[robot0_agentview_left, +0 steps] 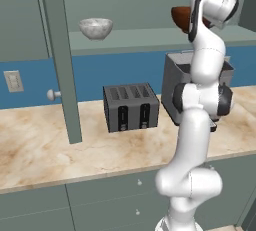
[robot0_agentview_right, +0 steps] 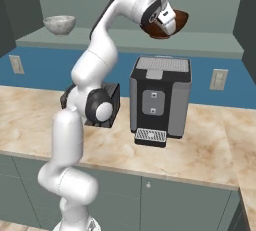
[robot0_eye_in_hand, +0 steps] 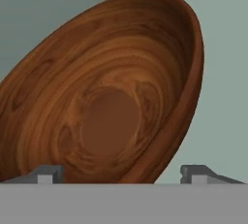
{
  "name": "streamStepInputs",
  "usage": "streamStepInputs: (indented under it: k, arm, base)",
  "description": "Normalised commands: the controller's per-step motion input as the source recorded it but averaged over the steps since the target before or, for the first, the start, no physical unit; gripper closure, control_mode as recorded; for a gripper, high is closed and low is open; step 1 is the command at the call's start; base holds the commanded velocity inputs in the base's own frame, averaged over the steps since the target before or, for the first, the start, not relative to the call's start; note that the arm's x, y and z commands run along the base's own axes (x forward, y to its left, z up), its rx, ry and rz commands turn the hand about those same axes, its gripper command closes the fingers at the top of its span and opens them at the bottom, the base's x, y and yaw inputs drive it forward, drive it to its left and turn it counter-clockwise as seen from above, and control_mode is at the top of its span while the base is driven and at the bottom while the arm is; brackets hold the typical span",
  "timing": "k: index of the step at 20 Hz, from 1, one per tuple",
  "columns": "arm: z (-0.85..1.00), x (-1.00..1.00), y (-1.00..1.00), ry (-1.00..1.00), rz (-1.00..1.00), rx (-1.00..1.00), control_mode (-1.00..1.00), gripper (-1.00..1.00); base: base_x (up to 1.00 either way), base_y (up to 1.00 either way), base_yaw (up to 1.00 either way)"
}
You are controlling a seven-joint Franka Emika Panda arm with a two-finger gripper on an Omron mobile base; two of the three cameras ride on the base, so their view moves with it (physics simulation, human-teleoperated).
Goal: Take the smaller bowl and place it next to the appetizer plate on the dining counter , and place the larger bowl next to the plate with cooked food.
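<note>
The arm was reaching for the wooden bowl (robot0_eye_in_hand: pixel 111 102) up on the shelf (robot0_agentview_left: pixel 145 39), gripper (robot0_eye_in_hand: pixel 123 172) spread wide around its rim and holding nothing. Next, I judged, the jaws needed to close on that rim. The bowl was deep, glossy, reddish-brown. The marbled bowl (robot0_agentview_left: pixel 95 28) sat well apart along the shelf.

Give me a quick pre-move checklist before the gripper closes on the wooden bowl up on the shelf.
1. Gripper open: ok, fingertips stand wide apart.
2. Larger bowl in front of the hand: ok, its inside faces the hand camera.
3. Bowl rim between the fingers: cannot tell.
4. Bowl not yet held: ok, it appears to sit on the shelf.
5. Smaller bowl out of the way: ok, far along the shelf.
6. Coffee machine below the hand: watch clearance when lowering.
</note>
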Motion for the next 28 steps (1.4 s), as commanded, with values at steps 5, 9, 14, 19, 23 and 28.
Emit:
streamStepInputs:
  k: [5,9,14,19,23,28]
  arm:
    - [-0.20,0.06,0.01,0.06,0.00,0.00,-1.00,1.00]
    - [-0.42,-0.10,0.00,-0.03,0.00,0.00,-1.00,1.00]
    - [-0.18,-0.65,0.00,0.00,-0.01,0.00,-1.00,1.00]
    - [0.00,-0.99,0.00,0.00,0.00,0.00,-1.00,1.00]
    - [0.00,-1.00,0.00,-0.03,0.00,0.00,-1.00,1.00]
    - [-0.34,-1.00,0.04,-0.17,0.00,-0.01,-1.00,1.00]
  base:
    - [0.00,0.00,0.00]
    - [0.00,0.00,0.00]
    - [0.00,0.00,0.00]
    - [0.00,0.00,0.00]
    - [0.00,0.00,0.00]
    - [0.00,0.00,0.00]
